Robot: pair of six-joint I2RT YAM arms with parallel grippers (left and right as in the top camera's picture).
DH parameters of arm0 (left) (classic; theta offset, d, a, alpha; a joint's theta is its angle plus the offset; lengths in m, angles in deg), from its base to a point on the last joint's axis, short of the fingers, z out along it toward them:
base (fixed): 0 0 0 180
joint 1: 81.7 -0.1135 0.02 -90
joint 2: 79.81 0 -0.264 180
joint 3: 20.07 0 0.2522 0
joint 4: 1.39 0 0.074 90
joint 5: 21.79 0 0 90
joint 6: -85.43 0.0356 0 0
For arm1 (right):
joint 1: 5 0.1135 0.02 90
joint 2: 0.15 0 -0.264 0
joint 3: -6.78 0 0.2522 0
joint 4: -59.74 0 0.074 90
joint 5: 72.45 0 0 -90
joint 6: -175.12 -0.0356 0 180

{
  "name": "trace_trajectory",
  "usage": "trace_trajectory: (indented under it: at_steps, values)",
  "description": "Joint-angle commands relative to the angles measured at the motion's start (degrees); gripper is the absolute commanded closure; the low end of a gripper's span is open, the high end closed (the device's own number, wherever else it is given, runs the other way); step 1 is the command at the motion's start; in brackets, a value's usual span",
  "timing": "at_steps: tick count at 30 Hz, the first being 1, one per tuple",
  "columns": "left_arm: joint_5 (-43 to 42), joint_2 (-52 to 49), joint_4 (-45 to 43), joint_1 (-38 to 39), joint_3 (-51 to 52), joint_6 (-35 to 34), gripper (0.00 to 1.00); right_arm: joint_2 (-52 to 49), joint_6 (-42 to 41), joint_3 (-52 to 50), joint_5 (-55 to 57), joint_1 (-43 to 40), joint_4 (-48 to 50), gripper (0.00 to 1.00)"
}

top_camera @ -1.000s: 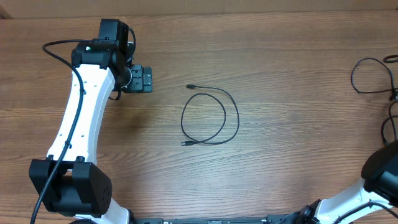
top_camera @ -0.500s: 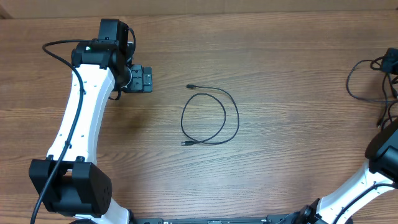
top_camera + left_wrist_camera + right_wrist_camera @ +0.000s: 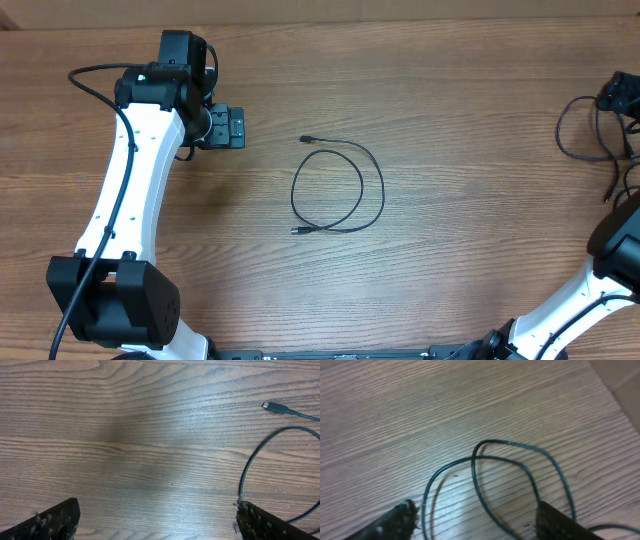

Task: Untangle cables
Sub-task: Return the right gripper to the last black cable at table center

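The left gripper [image 3: 157, 510] has its jaws spread wide. In the left wrist view its two dark fingers [image 3: 52, 521] sit at the bottom corners with bare wood between them and nothing held. It hangs over the table [image 3: 480, 290] near the far left. A single cable [image 3: 383, 190] lies just to its right, near the middle of the table. This cord rests in one loose open loop, with one small plug end [image 3: 307, 138] at the top left and the other at the bottom left. In the left wrist view part of that loop curves close to the right-hand finger.

The right gripper [image 3: 475, 510] also has its jaws apart, the fingertips showing at the lower edge of the right wrist view. Between and beyond them lie the tangled cables [image 3: 505, 442], thin dark cords that cross each other in overlapping loops on the wood. The view is blurred, so it may be that a cord brushes a fingertip, but none looks pinched. From overhead these cords [image 3: 562, 130] lie at the far right edge of the table, well apart from the middle loop.
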Motion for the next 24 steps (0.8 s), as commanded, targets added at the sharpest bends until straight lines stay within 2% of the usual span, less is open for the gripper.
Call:
trace_trajectory:
  at_steps: [1, 5, 9, 17, 24]
  values:
    - [-0.4, 0.2, -0.1, 0.3, -0.2, 1.1, 0.00, 0.7, -1.2, 0.8, -1.2, 1.4, -1.1, 0.20]
    - [-0.4, 0.2, -0.1, 0.3, -0.2, 1.1, 0.00, 2.8, -1.2, 3.3, -1.2, 4.2, -3.8, 0.12]
    - [-0.4, 0.2, -0.1, 0.3, -0.2, 1.1, 0.00, 6.4, -1.2, 4.3, -1.2, 8.1, -5.7, 0.01]
    - [-0.4, 0.2, -0.1, 0.3, -0.2, 1.1, 0.01, 13.8, -1.3, 4.3, -1.9, 17.8, -12.2, 0.00]
    - [-0.4, 0.2, -0.1, 0.3, -0.2, 1.1, 0.00, 15.8, -1.3, 4.3, -10.0, 26.4, -22.1, 0.00]
